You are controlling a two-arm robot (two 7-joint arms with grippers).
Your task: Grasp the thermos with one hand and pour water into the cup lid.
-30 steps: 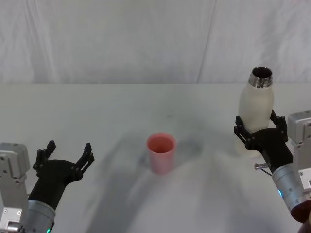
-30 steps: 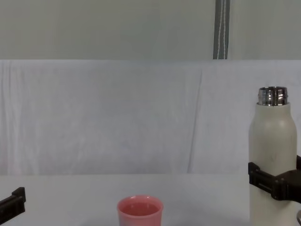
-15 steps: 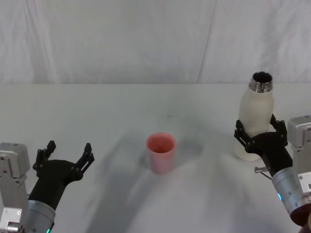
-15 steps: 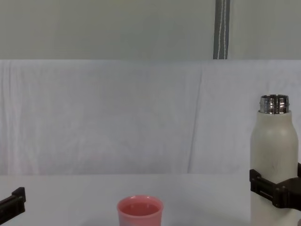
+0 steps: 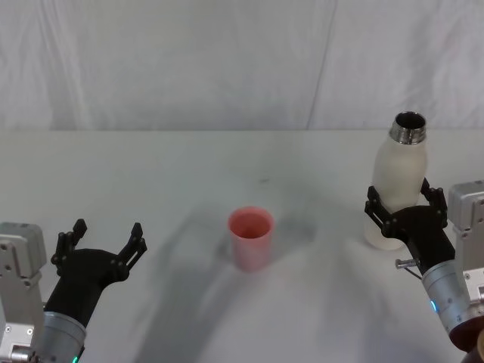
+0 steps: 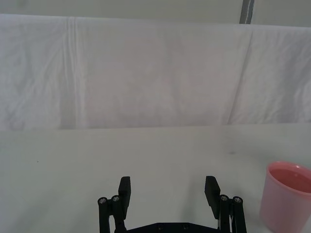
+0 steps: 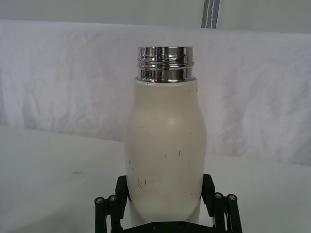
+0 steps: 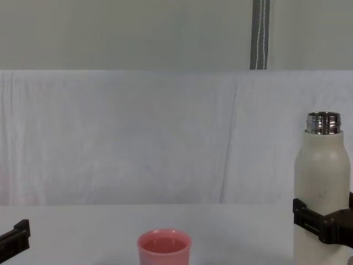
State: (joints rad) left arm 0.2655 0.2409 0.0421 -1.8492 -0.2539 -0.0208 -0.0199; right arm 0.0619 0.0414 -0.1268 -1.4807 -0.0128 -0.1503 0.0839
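Head view showed the thermos [image 5: 399,181] standing upright at the right side of the white worktop [image 5: 189,166], its shiny steel neck uncapped and open to the top. The right pincer [image 5: 401,208] was pressed against the lower half of the cream-white body, one black finger on each side of it, pinching the thermos; whether the base touched the worktop could not be told. From the right wrist view the thermos [image 7: 165,145] rose straight up between the two black fingers [image 7: 121,191], with small dark scuffs on its pale shell. The chest view caught the same grip from the side, a black finger wrapped across the thermos [image 8: 321,182] low on its body at the right edge. The cup lid [image 5: 251,237], a small pink cup, stood upright near the middle of the worktop, well apart from the thermos and to its left. The left pincer [image 5: 98,246] hung low over the near left part of the worktop, its fingers spread and holding nothing. In the left wrist view those fingers [image 6: 125,189] stood wide apart above the bare surface, with the cup lid [image 6: 286,196] off to one side. A white cloth [image 5: 227,60] hung behind the worktop.
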